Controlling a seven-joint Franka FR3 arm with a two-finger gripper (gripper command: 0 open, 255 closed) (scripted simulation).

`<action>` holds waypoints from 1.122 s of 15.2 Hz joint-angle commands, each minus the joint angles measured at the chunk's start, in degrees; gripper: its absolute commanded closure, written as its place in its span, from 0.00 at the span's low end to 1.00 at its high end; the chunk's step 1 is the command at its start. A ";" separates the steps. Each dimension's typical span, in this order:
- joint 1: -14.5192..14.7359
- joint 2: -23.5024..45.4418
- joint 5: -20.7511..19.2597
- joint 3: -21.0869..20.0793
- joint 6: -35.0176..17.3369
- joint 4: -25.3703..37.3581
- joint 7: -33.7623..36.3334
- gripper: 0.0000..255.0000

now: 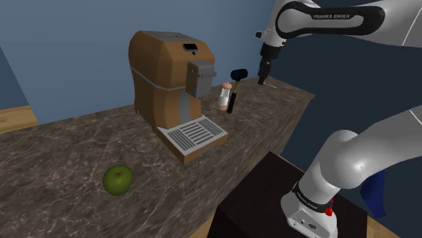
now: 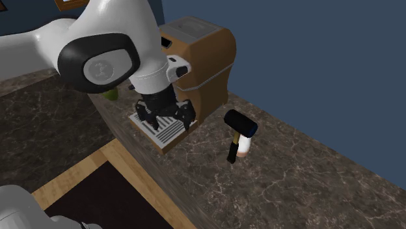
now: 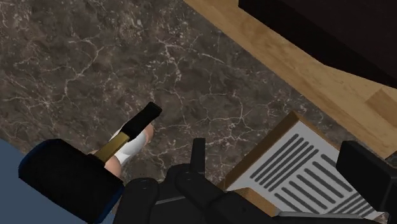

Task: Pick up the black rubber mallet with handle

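Observation:
The mallet [image 1: 233,94] has a black head and a dark handle with a tan band. It stands head-up on the marble counter, leaning on a small pale bottle [image 1: 224,97]. My black gripper [image 1: 262,73] hangs open in the air, level with the mallet's head and on the shoulder view's right of it, holding nothing. In the second exterior view the gripper [image 2: 166,119] is in front of the coffee machine, and the mallet [image 2: 238,127] stands off to its right. The wrist view has the mallet [image 3: 121,143] lying off to one side of the fingers [image 3: 198,153], not between them.
A brown coffee machine [image 1: 162,74] with a slatted drip tray [image 1: 196,134] stands close to the mallet, on the shoulder view's left. A green apple [image 1: 117,179] sits near the counter's front. The counter's edge [image 1: 287,132] drops to a wooden floor beside the dark stand [image 1: 260,196].

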State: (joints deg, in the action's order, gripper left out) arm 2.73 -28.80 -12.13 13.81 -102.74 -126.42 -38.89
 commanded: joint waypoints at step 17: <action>1.76 36.18 11.10 10.85 -7.62 32.12 -41.35 0.00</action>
State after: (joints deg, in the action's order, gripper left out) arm 4.65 6.62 -1.42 24.67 -110.00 -94.75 -79.39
